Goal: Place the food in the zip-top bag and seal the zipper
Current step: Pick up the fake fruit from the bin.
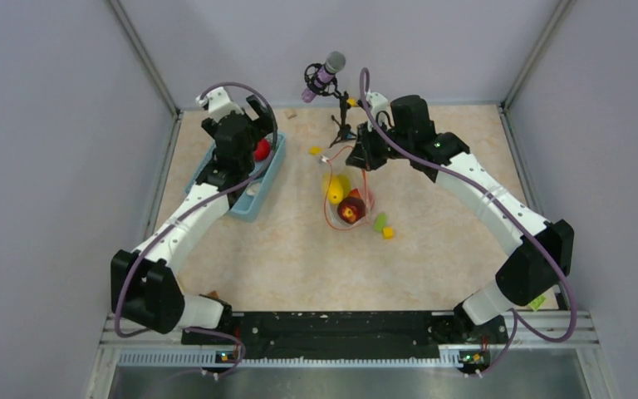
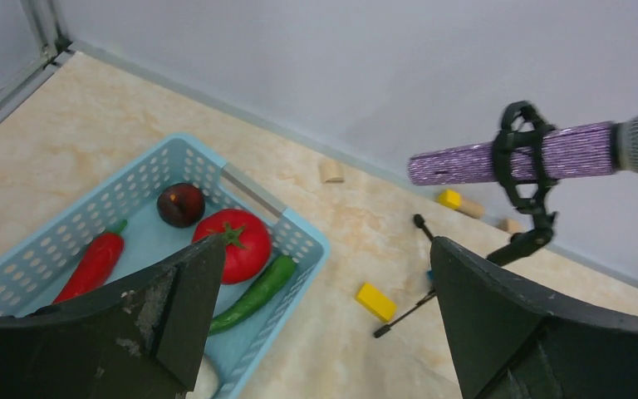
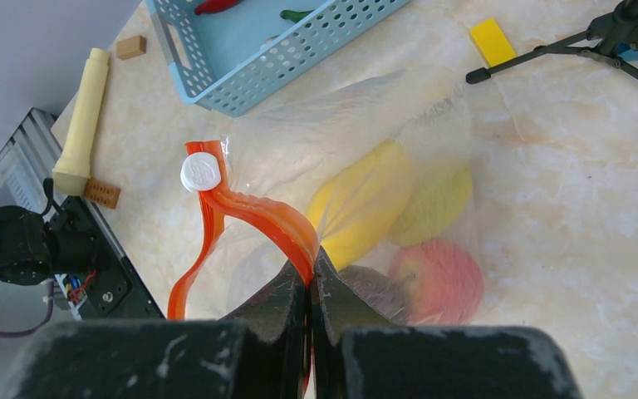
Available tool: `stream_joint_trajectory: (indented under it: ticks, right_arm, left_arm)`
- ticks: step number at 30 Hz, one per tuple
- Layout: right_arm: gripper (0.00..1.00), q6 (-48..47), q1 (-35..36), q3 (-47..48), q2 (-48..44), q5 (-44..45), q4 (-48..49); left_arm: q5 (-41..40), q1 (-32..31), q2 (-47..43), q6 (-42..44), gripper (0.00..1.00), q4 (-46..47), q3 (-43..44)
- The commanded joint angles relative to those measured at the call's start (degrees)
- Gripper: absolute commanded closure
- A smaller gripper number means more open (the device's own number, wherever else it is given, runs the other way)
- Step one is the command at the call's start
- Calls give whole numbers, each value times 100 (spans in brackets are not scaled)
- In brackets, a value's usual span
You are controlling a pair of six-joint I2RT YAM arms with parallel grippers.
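Mid-loading, with right gripper (image 3: 310,278) pinching the zipper (image 3: 249,212) of the zip-top bag (image 3: 365,116) and left gripper (image 2: 324,249) spread wide above the basket (image 2: 58,241) at nine o'clock, probably calling next for a descent onto the tomato (image 2: 237,241).

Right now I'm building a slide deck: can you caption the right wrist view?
Shut right gripper pinches the orange zipper of the clear bag, yellow and red food inside.

**Covered, Cropped, Clouded**

Seen from above, near the counter's (image 1: 299,266) left edge: basket (image 1: 255,202) mostly under the left arm (image 1: 208,199), one red piece (image 1: 262,150) too small to name. Behind the left fingers (image 2: 174,316): basket's near end, chili (image 2: 91,264) tip. Between the pinched right fingers (image 3: 278,306): zipper (image 3: 253,209) lower run. Food (image 3: 365,208) clouded by crinkled bag (image 3: 419,100).
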Motion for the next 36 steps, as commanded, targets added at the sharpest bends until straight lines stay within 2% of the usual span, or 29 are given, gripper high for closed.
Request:
stream_joint_trajectory:
  ticks: [1, 7, 12, 19, 25, 36]
  right_arm:
    - [100, -55, -26, 72, -141, -20, 257]
    - [100, -76, -26, 109, -83, -51, 246]
    - [100, -116, -26, 106, -93, -47, 247]
    - [100, -155, -24, 97, -96, -48, 251]
    - [100, -178, -21, 115, -68, -45, 252]
    - [100, -236, -26, 135, -28, 3, 250]
  left_arm:
    - [689, 433, 535, -13, 2, -139, 368]
    - [1669, 1253, 1737, -59, 2, -1052, 1260]
    - [2362, 1674, 2688, -161, 1, -1626, 1967]
    - [2299, 1782, 3432, 244, 2, -1918, 2433]
    - [2677, 1868, 3859, 321, 2, -2158, 2746]
    - [2877, 1930, 4522, 360, 2, -2684, 3352]
